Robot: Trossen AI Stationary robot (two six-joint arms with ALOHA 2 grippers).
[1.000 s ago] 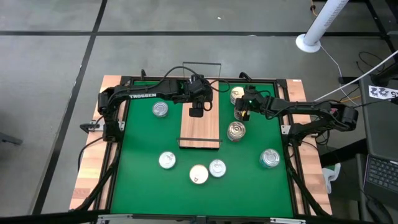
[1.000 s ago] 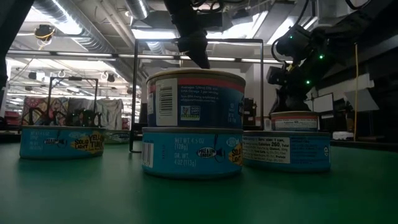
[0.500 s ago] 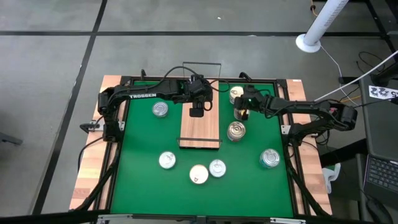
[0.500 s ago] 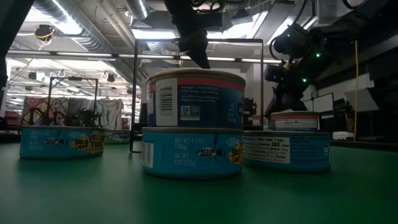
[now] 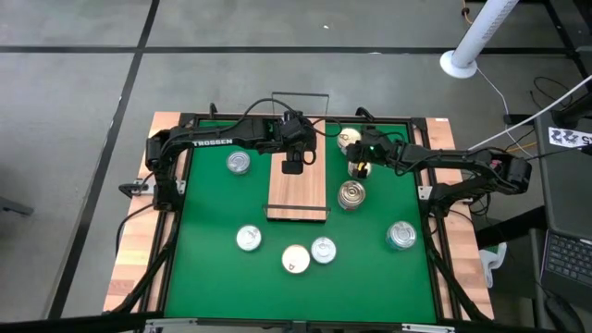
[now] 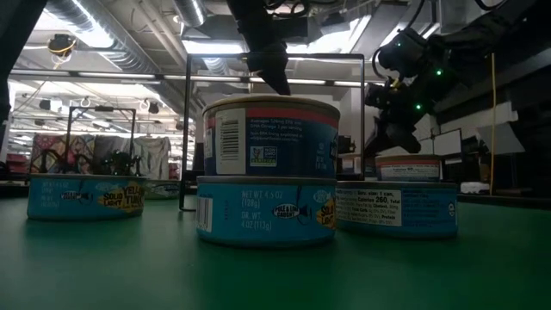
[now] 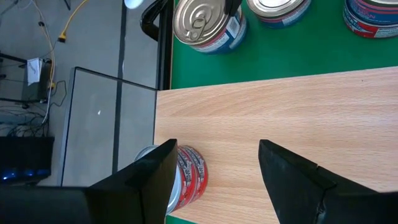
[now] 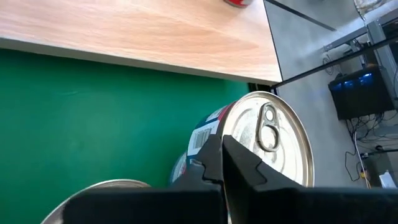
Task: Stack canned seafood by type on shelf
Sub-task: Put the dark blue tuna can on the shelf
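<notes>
Your left end effector point(image 5: 292, 166) hangs over the far end of the shelf point(image 5: 297, 190) with its fingers partly open and nothing between them; a red-labelled tin point(image 7: 180, 177) sits on the board just beside one finger. Your right end effector point(image 5: 361, 167) is pinched fully shut and empty, hovering to the right of the shelf beside a gold-topped tin point(image 8: 267, 140), which seems to rest on another tin.

The rest of the tins are on the green mat: one left of the shelf point(image 5: 239, 163), two more just to its right, three near you point(image 5: 294, 260), and a larger silver one at the right point(image 5: 400, 235).

Expect these tins to be rigid, fairly heavy for their size and slick on the sides. Take each across its width, fingers flat against the side wall below the rim, and open the right fingers before you come down. Keep the pull-tab clear, and set each tin down square so the stack does not slide.
</notes>
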